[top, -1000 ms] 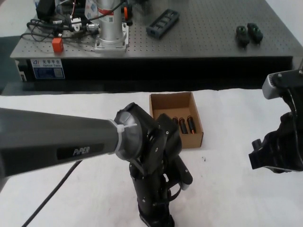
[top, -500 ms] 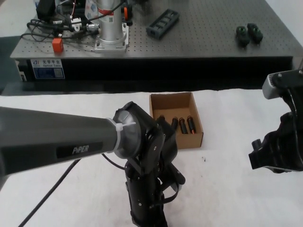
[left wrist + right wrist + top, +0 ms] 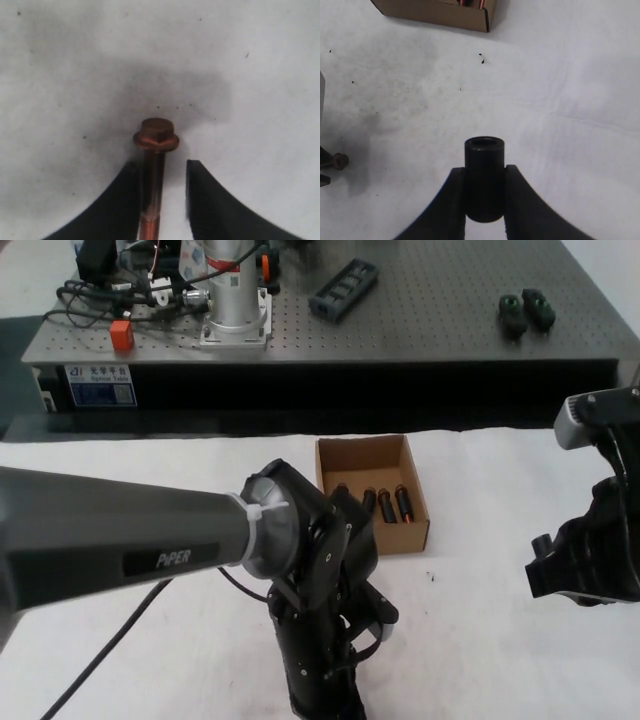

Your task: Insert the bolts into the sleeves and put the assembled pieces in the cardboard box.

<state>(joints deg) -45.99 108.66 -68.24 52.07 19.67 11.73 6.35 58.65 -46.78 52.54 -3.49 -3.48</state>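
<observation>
L gripper (image 3: 162,165) is open around a copper bolt's shank, head out, over the white cloth (image 3: 250,100). R gripper (image 3: 484,170) grips a black sleeve (image 3: 484,155), open end out. Cardboard box (image 3: 360,462) w/ assembled pieces (image 3: 395,502) sits on the cloth.

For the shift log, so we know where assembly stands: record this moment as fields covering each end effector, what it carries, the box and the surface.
Left end effector: copper bolt lies along it, head sticking out ahead; grip unclear
Right end effector: shut on a black sleeve, open bore facing outward
Bolt in sleeve: not yet; the two are apart
Cardboard box: several assembled pieces lie inside
Surface: white cloth
</observation>
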